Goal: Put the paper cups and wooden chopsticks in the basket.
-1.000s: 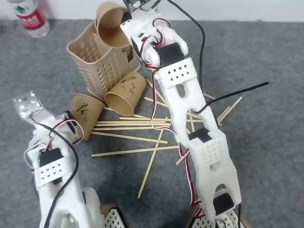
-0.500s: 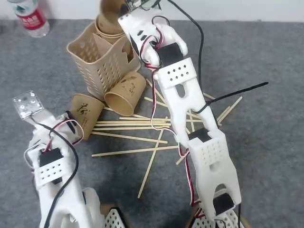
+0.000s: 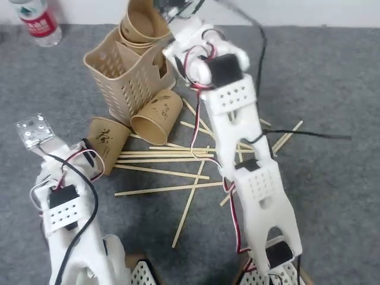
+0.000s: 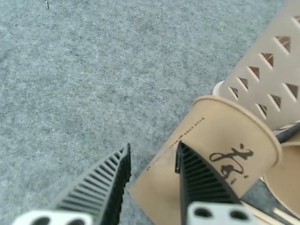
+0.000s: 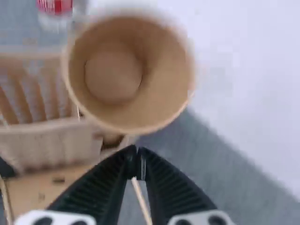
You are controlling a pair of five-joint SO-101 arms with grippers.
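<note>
Swinging toward 1 o'clock since a second ago, the right arm [image 3: 237,119] has drawn off from the basket [image 3: 122,77] across the grey bench [image 3: 332,71]. Its black cable has trailed out toward 3 o'clock with it. The basket stands at 11 o'clock. The top cup [image 3: 142,21], which was tipped over the rim a second ago, now rests crooked on the stack inside. The right claw [image 5: 136,152] looks pressed nearly together. The cup's open mouth sits just beyond its tips, and I cannot tell whether it grips anything. To my eye the step is seating that cup and getting clear. It would do well to lift away without brushing the rim, since a cup sitting that crooked could tip out or rock the basket. At 8 o'clock the left arm has not budged. The left claw [image 4: 153,146] is spread, one jaw laid over the flank of the cup on its side [image 4: 211,154] and the other over bare bench, so it would need to straddle the cup squarely before it pinches. A second fallen cup [image 3: 157,116] lies just beside the basket's foot. The chopsticks [image 3: 166,154] are strewn at the centre as before, untouched.
</note>
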